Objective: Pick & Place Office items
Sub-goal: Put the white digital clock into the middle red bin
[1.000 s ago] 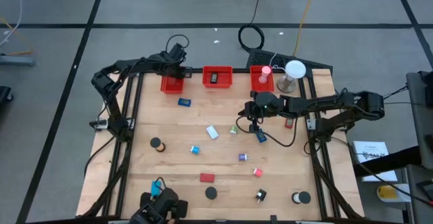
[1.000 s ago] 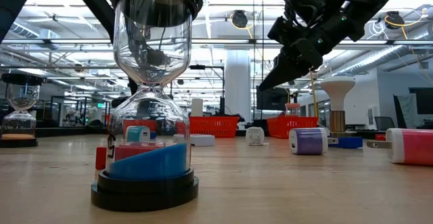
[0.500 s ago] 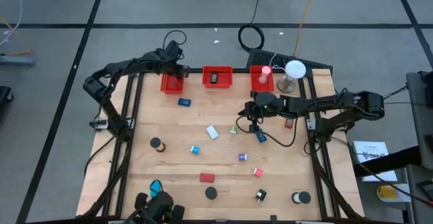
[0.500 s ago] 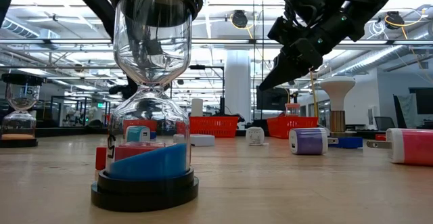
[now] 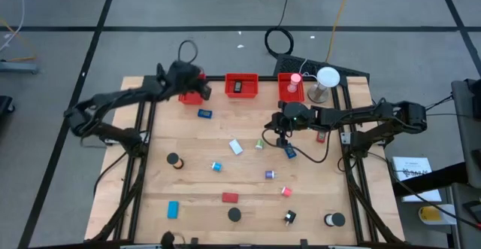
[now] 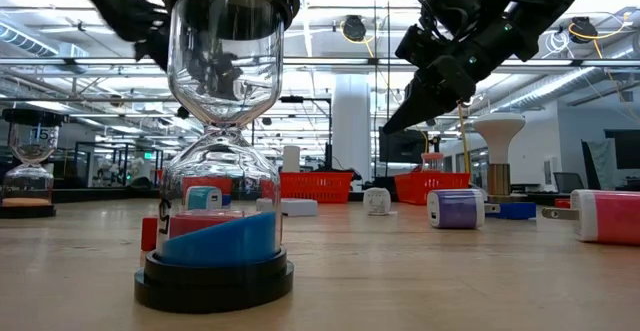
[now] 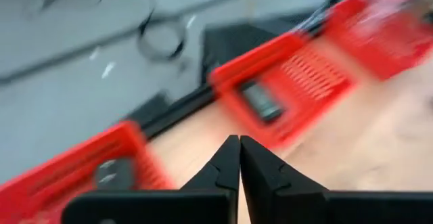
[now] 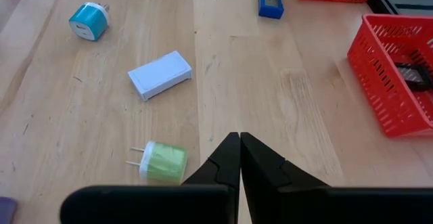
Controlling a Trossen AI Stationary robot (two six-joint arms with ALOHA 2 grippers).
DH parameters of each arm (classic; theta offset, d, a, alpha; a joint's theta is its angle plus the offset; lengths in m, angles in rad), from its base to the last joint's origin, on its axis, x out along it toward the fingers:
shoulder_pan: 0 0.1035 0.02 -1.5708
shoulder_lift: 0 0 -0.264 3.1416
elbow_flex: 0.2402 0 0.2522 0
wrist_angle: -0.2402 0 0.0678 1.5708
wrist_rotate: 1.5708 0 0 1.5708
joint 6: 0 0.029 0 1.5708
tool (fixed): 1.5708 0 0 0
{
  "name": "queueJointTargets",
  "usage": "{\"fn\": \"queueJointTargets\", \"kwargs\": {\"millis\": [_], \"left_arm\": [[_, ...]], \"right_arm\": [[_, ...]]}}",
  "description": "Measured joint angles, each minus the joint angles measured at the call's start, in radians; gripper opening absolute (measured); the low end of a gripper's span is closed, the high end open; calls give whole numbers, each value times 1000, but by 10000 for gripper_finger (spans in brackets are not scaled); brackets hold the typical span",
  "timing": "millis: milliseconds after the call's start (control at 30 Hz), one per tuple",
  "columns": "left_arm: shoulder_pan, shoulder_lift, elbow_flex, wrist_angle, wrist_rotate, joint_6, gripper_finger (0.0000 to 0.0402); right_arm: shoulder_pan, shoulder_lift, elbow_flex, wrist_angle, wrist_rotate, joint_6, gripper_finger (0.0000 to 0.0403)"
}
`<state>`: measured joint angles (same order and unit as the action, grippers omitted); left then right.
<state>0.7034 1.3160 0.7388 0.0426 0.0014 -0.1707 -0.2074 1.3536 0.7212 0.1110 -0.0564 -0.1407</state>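
Office items [image 5: 236,147] lay scattered across the table [image 5: 316,204], awaiting sorting, as the empty left gripper [image 5: 197,78], fingers pressed together, hung by the red bins [image 5: 241,86], while the right gripper [image 5: 279,138], likewise closed and empty, hovered mid-table.

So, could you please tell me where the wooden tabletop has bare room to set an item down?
The widest bare patch is the left strip, between the small blue block near the red bins and the black disc. The strip just right of the pink plug is also open. The middle, under the right gripper, is crowded.
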Motion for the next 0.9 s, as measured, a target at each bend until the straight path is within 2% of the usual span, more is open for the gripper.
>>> {"fn": "queueJointTargets", "kwargs": {"millis": [133,233,333,533,667,900], "left_arm": [[-64,-92,-149,195,59,-6,23],[-94,-123,-207,221,94,-49,23],[-134,-126,-260,268,87,-14,23],[-215,-114,-409,611,101,57,3],[-252,-114,-440,667,105,69,14],[-325,-76,-442,668,106,101,3]], "right_arm": [[0,18,-1,53,1,44,6],[0,37,-1,102,-1,61,6],[0,56,0,166,0,77,6],[0,109,2,320,-39,118,6],[0,158,-1,412,-111,127,6],[0,210,0,521,-100,136,6]]}}
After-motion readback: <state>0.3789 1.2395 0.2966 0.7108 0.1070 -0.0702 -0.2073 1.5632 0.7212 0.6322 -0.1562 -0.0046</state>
